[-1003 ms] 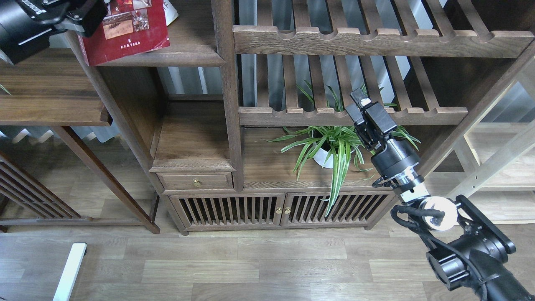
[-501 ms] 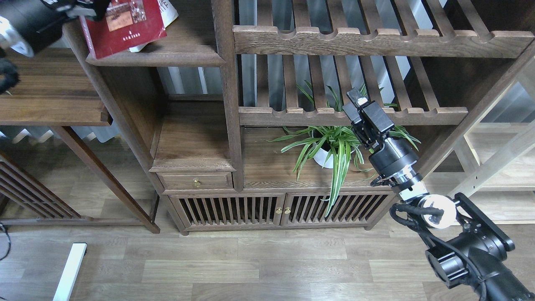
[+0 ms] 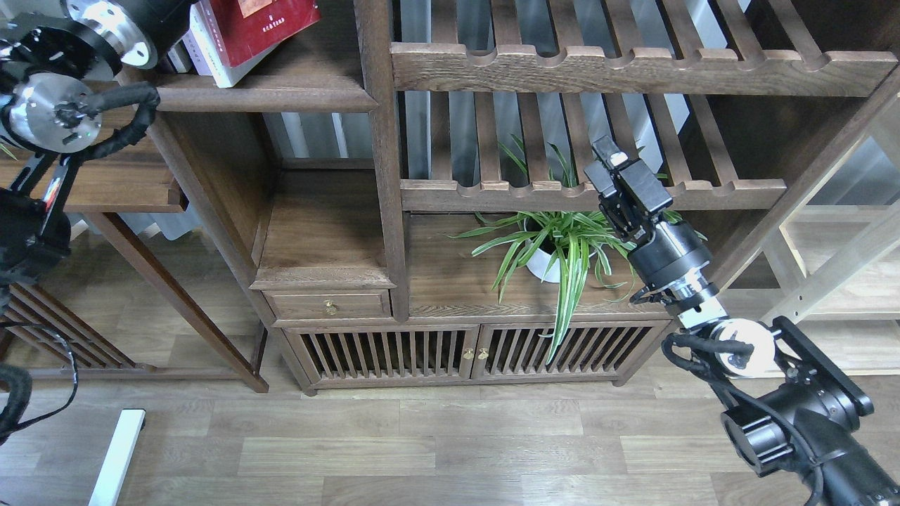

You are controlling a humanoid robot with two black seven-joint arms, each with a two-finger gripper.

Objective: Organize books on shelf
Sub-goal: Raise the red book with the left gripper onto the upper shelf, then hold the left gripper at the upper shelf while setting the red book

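On the shelf [image 3: 281, 90] the red book [image 3: 264, 24] lies atop a white book [image 3: 214, 53]; square them gently against the post, my left gripper being out of view and my right gripper [image 3: 610, 156] empty, its opening unreadable, idle by the plant [image 3: 562, 246].

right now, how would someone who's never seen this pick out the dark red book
Find the dark wood bookcase and look to its top left, at the solid shelf with the rounded front lip. The dark red book lies on top of a thick white book there; its red cover sets it apart.
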